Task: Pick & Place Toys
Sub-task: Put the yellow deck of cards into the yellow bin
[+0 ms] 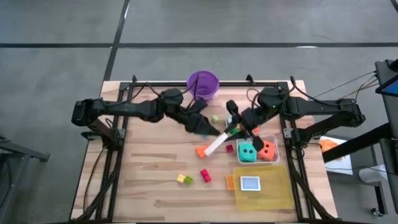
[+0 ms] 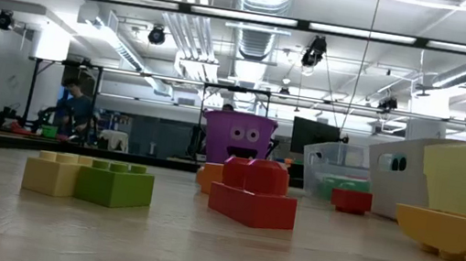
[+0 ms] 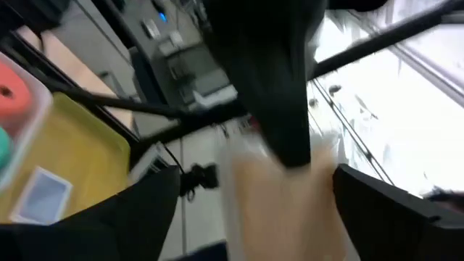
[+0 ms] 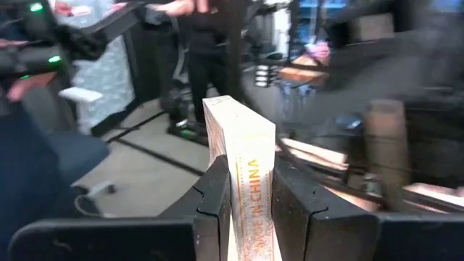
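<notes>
A long, flat cream box [image 1: 219,142] with orange print is held above the table's middle. My right gripper [image 1: 235,129] is shut on it. In the right wrist view the box [image 4: 243,145] stands edge-on between that gripper's fingers [image 4: 252,177]. My left gripper [image 1: 213,130] is open. In the left wrist view its fingers [image 3: 257,210] stand on either side of the blurred box [image 3: 279,196], with a gap on each side. Loose toys lie below: an orange wedge [image 1: 200,151], a pink block [image 1: 229,148], a red block [image 1: 205,176] and a yellow-green block [image 1: 184,179]. My right gripper pinches the box between its two fingers, one on each broad face, with the narrow printed edge [image 4: 254,192] showing between them. The fingers come about level from the table's right side. The box is lifted clear and reaches out past the fingertips, slanting toward the near left.
A purple bucket [image 1: 203,84] stands at the far edge. A clear tub [image 1: 274,139] near the right holds a teal die [image 1: 247,153] and an orange die [image 1: 268,150]. A yellow tray [image 1: 273,194] with a card [image 1: 250,183] lies at the near right, an orange block [image 1: 230,182] beside it.
</notes>
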Robot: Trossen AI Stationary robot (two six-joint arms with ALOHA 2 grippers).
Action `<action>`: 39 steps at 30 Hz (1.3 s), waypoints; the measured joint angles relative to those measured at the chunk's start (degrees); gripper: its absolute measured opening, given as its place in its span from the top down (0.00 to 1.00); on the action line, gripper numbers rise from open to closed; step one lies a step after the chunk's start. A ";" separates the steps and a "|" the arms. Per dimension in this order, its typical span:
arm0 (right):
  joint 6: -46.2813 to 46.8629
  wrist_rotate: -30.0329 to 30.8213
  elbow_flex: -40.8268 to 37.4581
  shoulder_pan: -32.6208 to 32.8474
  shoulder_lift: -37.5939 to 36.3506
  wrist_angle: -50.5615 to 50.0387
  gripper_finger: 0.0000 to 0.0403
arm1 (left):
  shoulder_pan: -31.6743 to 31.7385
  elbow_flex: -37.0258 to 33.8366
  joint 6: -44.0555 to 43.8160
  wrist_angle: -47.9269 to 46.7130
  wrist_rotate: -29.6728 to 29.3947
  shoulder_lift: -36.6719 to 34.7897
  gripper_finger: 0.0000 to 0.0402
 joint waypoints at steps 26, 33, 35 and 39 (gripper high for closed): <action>32.56 14.49 0.08 -0.03 -13.21 -28.99 0.85 | 6.47 -0.04 5.11 -28.43 0.86 -3.45 0.19; 44.50 16.11 -0.10 0.77 -15.38 -44.94 0.85 | 7.56 -0.04 14.43 -50.47 -6.82 -8.12 0.19; 47.67 16.54 -0.22 1.96 -15.30 -48.91 0.85 | 7.47 -0.04 16.14 -55.61 -9.21 -9.25 0.19; 50.10 16.93 -0.27 5.70 -15.04 -55.28 0.85 | 6.89 -0.04 20.42 -62.74 -12.50 -11.22 0.19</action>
